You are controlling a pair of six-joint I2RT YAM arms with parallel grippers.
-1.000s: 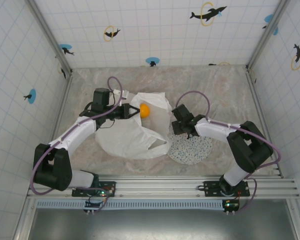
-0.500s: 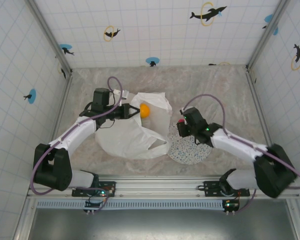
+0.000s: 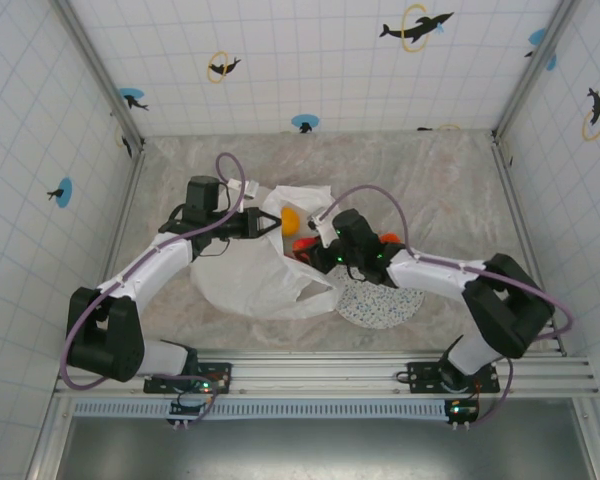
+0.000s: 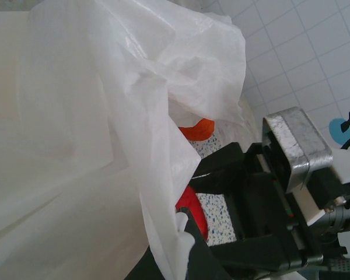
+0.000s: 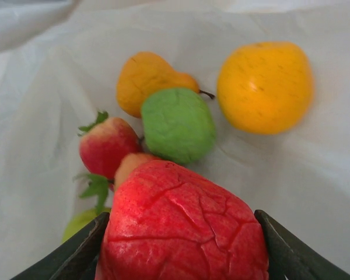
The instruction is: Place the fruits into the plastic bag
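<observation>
Right now my left pincer (image 3: 269, 226) is clamped fully closed on a fold of the plastic bag (image 3: 250, 275), pulling the rim up so the mouth gapes toward the right. The bag lies crumpled around the middle of the bench (image 3: 450, 180), a little toward the left edge.

My right pincer (image 3: 313, 250) reaches across to that mouth with its jaws partly apart and a red fruit (image 5: 181, 227) wedged between them, one finger pressing each side. From my right wrist the red fruit hangs just above the fruits already inside the bag. These are a yellow-orange round one (image 5: 265, 87) at the far right and an orange pear-shaped one (image 5: 144, 80), with a green apple (image 5: 178, 125) touching it. A strawberry (image 5: 108, 146) sits just beside the apple, and a pale green fruit (image 5: 76, 224) is half hidden at the lower left. A peach-coloured patch between the strawberry and my red fruit is too covered for me to name.

From my left wrist the thin white plastic drapes over my fingers, with the red fruit and the black right pincer just beyond the fold.

A speckled plate (image 3: 380, 305) sits just right of the bag, toward the near edge of the bench. An orange fruit (image 3: 388, 240) lies outside the bag, just past my right forearm and near the plate's far rim.
</observation>
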